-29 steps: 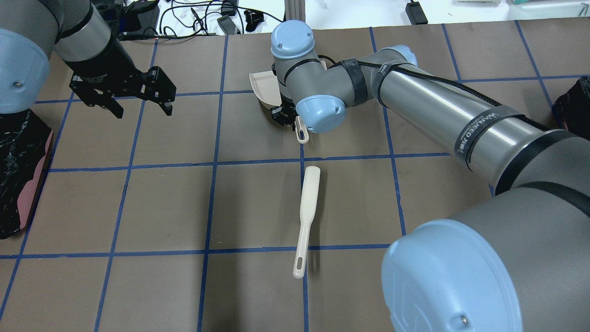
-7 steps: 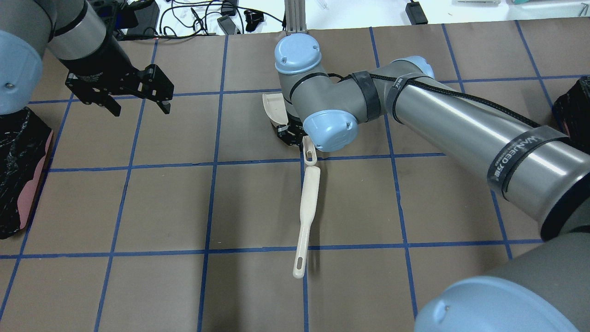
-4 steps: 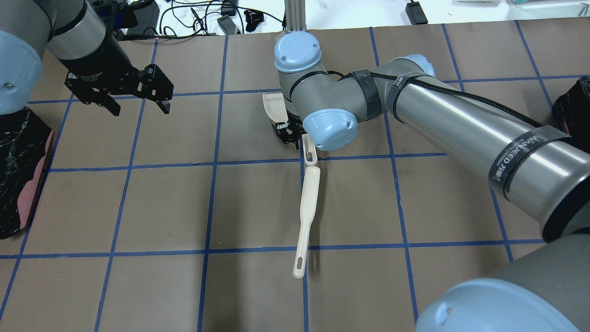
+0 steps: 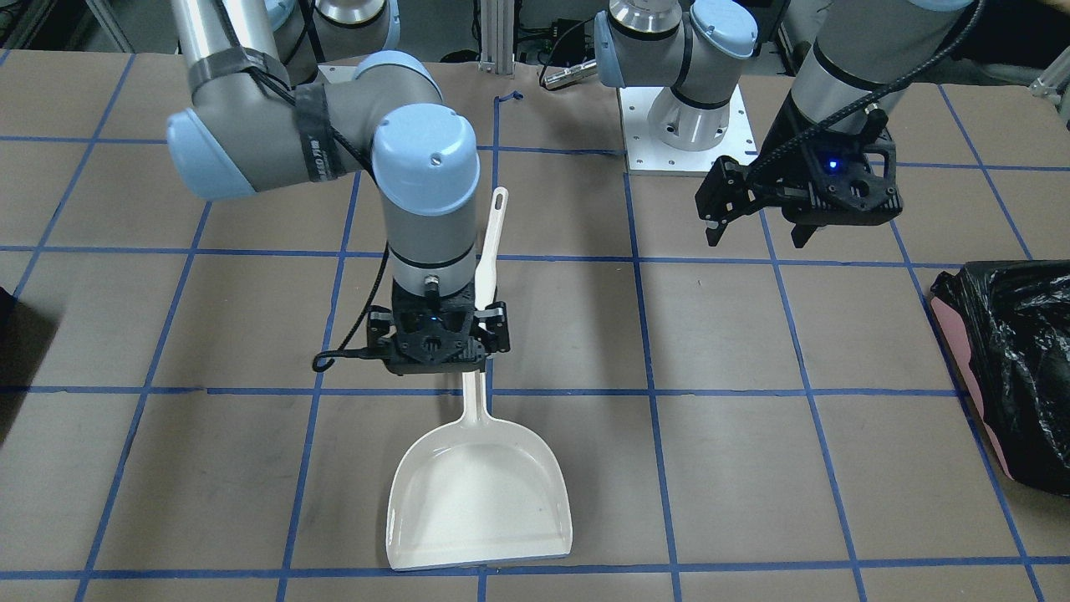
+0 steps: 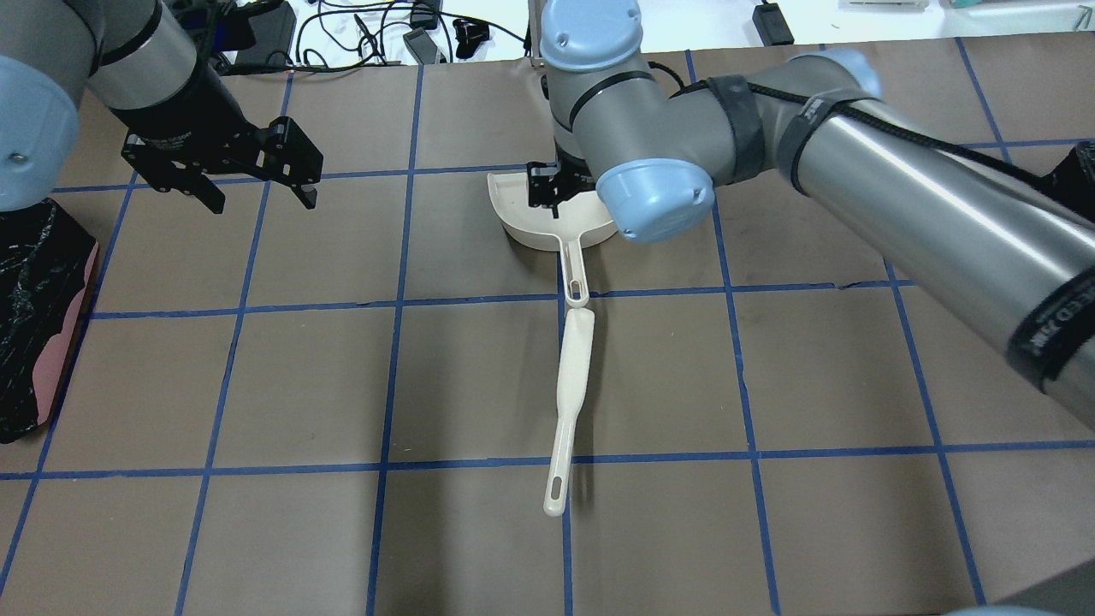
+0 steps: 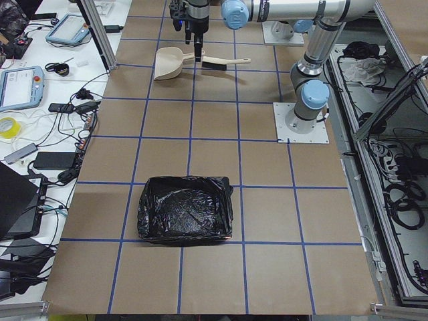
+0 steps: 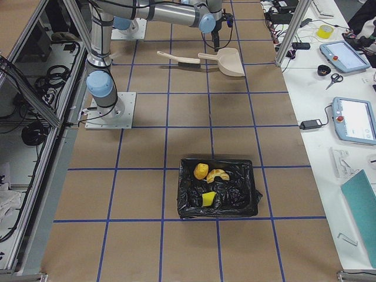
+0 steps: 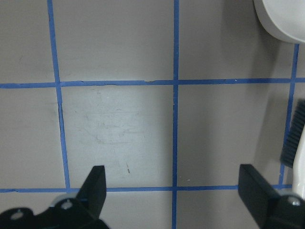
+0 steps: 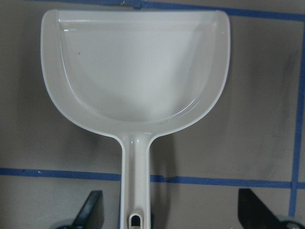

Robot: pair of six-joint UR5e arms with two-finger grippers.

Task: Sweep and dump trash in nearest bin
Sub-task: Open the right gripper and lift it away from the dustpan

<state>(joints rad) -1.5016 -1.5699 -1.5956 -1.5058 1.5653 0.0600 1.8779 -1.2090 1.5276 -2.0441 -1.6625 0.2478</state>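
Observation:
The white dustpan (image 5: 547, 227) lies flat and empty on the table, also in the front view (image 4: 481, 502) and the right wrist view (image 9: 136, 71). My right gripper (image 9: 176, 210) is open above its handle, fingers wide on either side, not touching. The white brush (image 5: 571, 385) lies on the table, its head by the handle's end. The trash lies in the black-bagged bin (image 7: 235, 202): an orange-brown ball (image 7: 201, 171), a pale curved slice (image 7: 218, 175) and a yellow block (image 7: 208, 199). My left gripper (image 5: 257, 197) is open and empty, off to the left.
A second black-bagged bin (image 5: 34, 291) stands at the table's left end, also in the exterior left view (image 6: 186, 217). The right bin's edge (image 5: 1069, 188) shows at the right. Cables and devices lie beyond the far table edge (image 5: 359, 38).
The dustpan, held by my right gripper before, now lies flat on the table. The right gripper has let go and lifted. The left arm has barely moved.

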